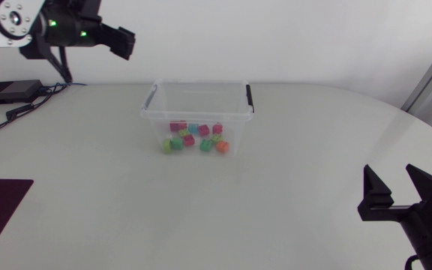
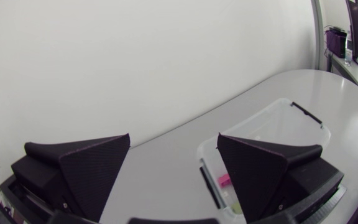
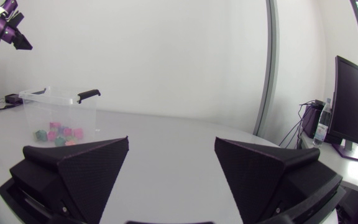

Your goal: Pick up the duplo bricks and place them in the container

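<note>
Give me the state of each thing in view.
container: upright, no lid on
duplo bricks: all visible ones lie inside the container
left gripper: open, empty
right gripper: open, empty

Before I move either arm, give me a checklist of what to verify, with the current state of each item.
1. The left gripper is open and empty: ok.
2. The right gripper is open and empty: ok.
3. The clear container stands upright with no lid on it: ok.
4. All duplo bricks in view lie inside the container: ok.
5. Both grippers are well apart from the container: ok.
6. No brick is hidden beneath the right gripper: cannot tell.
</note>
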Motion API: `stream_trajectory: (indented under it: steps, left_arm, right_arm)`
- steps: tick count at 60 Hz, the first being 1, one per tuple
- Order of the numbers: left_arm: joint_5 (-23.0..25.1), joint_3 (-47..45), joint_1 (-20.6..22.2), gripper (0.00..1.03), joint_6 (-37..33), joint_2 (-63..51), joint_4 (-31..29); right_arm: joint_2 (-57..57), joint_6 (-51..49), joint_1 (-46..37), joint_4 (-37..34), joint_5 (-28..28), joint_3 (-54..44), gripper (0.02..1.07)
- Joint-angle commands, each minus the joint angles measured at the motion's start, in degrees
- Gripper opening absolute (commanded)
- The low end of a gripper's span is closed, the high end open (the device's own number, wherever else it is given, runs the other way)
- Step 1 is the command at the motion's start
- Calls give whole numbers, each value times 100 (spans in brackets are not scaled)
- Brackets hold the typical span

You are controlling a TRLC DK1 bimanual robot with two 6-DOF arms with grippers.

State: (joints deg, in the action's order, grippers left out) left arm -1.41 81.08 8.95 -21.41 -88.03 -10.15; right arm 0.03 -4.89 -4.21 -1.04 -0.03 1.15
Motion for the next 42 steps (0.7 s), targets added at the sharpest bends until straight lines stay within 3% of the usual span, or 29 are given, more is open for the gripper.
stream_trajectory:
  steps: [1, 6, 13, 42]
  left_arm:
    - [0, -505, -403, 98, -12, 383, 154]
    - [88, -1024, -939, 98, -21, 822, 338]
    - [97, -1534, -1247, 99, -30, 1350, 382]
    - [97, -4109, -1440, 99, 427, 3538, 1402]
  right_arm:
    - [-30, 128, 25, 77, -23, -124, 102]
    - [-30, 128, 25, 77, -23, -124, 102]
    - [-30, 128, 25, 69, -23, -124, 102]
    - [-30, 128, 25, 77, -23, -124, 102]
